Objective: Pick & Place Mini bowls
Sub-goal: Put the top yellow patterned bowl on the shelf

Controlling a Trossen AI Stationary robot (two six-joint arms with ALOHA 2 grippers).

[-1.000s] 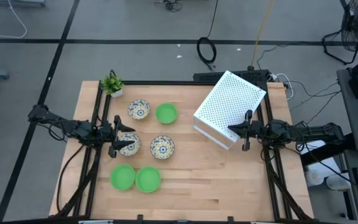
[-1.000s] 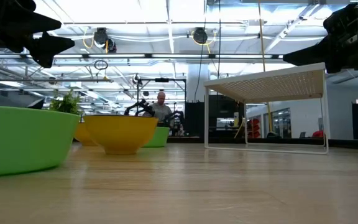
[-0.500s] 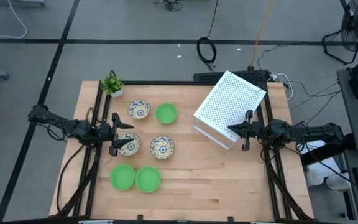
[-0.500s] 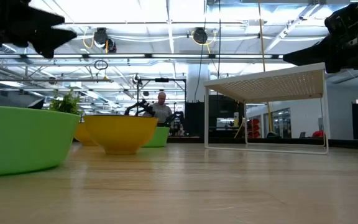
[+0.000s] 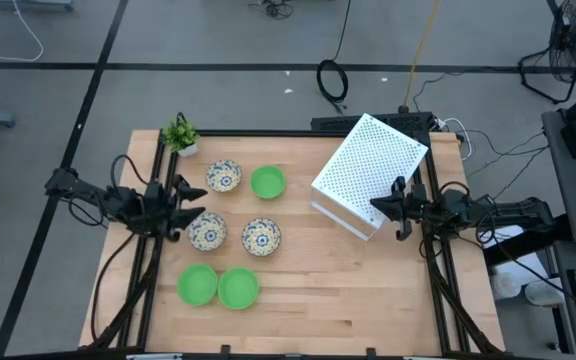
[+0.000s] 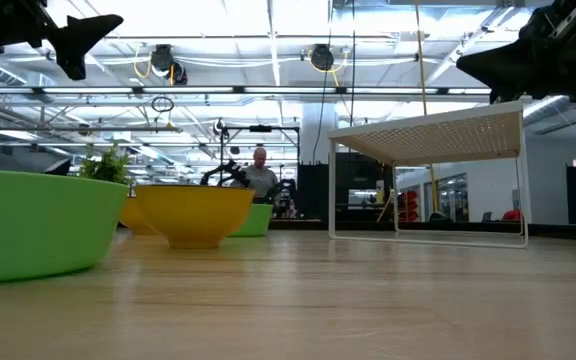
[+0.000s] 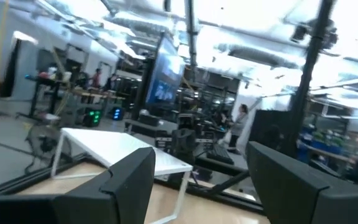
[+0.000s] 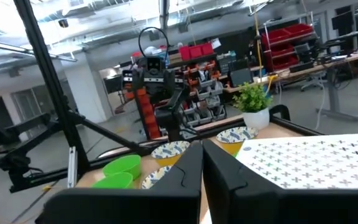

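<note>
Mini bowls (image 5: 208,232): six, all loose on counter (image 5: 368,290) left half; none placed. Left pincer (image 5: 181,212): spread, empty, near left edge. Right pincer (image 5: 376,207): shut, empty, by white rack (image 5: 368,170)

Light wooden table (image 5: 308,290), bearing six mini bowls (image 5: 239,234) toward the left (three green (image 5: 267,182), three floral (image 5: 223,176)), a small potted plant (image 5: 180,135) at the far left corner, and a white perforated rack (image 5: 368,172) set askew at right.
</note>
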